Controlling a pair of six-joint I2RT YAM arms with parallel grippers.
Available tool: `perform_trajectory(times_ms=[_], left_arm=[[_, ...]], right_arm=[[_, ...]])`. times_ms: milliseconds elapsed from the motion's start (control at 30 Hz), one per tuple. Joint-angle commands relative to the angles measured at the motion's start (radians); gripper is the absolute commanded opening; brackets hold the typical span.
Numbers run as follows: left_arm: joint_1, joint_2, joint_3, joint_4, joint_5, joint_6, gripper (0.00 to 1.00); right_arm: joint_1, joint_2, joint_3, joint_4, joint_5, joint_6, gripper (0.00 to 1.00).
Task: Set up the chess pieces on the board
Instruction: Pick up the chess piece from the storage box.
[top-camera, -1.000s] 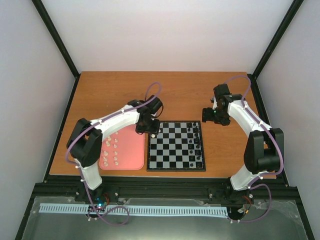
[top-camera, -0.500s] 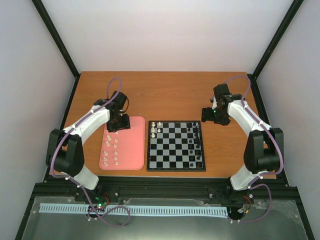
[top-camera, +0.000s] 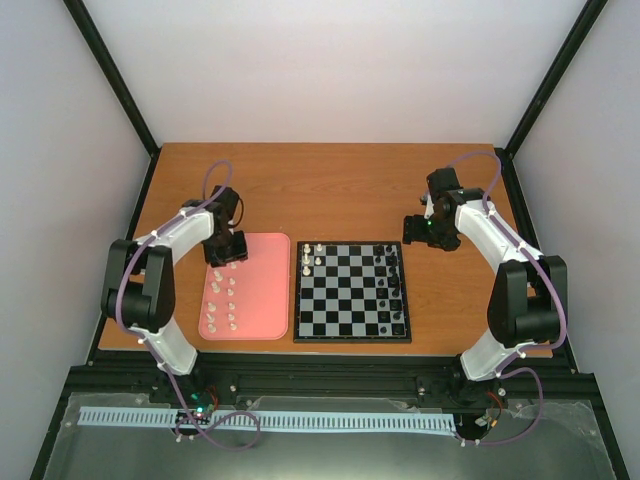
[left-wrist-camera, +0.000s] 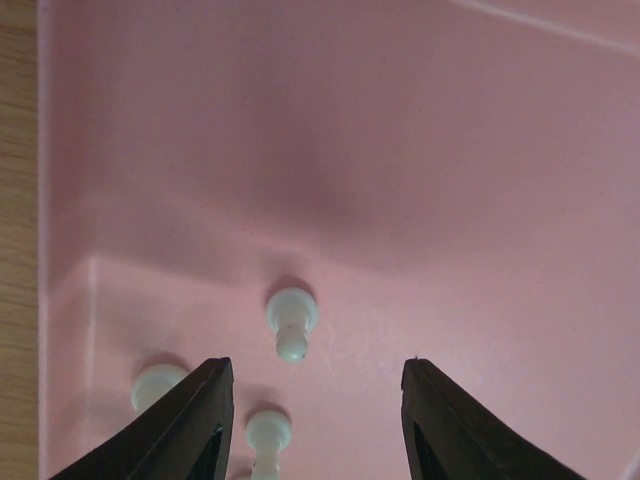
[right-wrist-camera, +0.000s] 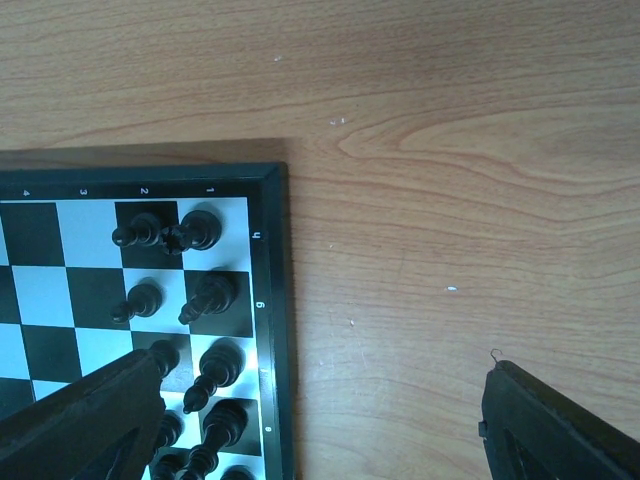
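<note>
Hovering with left gripper (left-wrist-camera: 315, 395) half open above chess pieces (left-wrist-camera: 291, 318) on pink tray (top-camera: 266, 300), toward table's (top-camera: 350, 180) left edge. Holds right gripper (right-wrist-camera: 322, 400) spread wide, empty, at far right corner of the board (top-camera: 352, 338), mid-table.

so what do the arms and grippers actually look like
Both the left arm and right arm have white curved links with chunky black joints, and a thin purple cable loops along each. The left gripper and right gripper have plain black, tapered fingers.
</note>
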Motion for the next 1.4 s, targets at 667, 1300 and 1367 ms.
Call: perform_trajectory(times_ms=[667,1300,1367], left_arm=[[0.009,0.080,0.026,0.027,-0.001,0.022,0.21],[-0.035,-0.031,0.252,-0.200,0.009,0.064,0.01],[-0.093,-0.044,0.292,-0.228,0.019,0.055,0.01]], right_arm=[[-0.005,-0.002,-0.004,-0.004,0.021,0.003,1.00],[-0.005,0.007,0.003,0.000,0.015,0.002,1.00],[-0.005,0.011,0.010,0.002,0.016,0.003,1.00]])
